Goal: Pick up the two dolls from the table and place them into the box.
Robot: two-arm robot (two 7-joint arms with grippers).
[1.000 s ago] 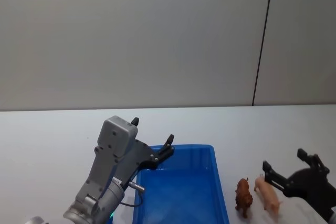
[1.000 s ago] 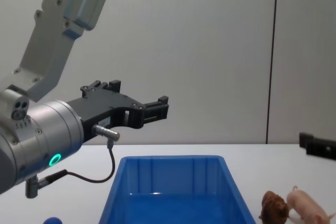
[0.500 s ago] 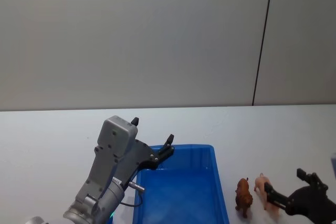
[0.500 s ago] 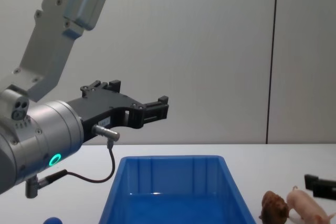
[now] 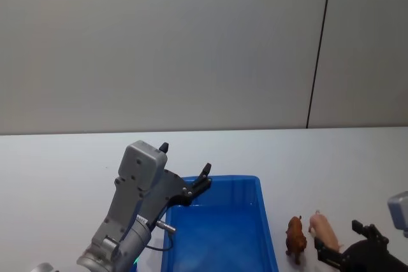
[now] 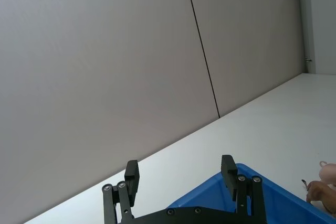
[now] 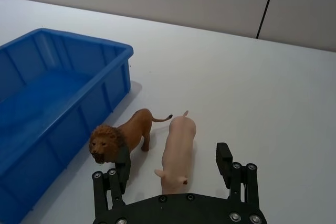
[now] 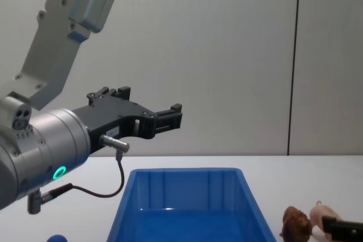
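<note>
**Fig.** R hand (image 7: pixel 174 157) low over bench (image 7: pixel 262 87), fingers apart and straddling pink pig (image 7: pixel 178 148). Brown lion (image 7: pixel 126 132) stands just beside pig, on the side twd blue box (image 7: pixel 84 39).

**Risk (judged):** one finger sits close to lion's flank, so descent or closing may clip lion & tip it, or pinch both dolls at once. Pig's smooth body may also slip if gripped off-centre.

**Pose:** R arm reaches fwd from robot's right, hand tilted down twd bench, roughly along pig's length. Both dolls stand on bench, right of box; no doll seen inside box. Farther off, L hand (image 6: pixel 180 167) hangs above box's left side, fingers apart, holding nothing, pointing fwd.
</note>
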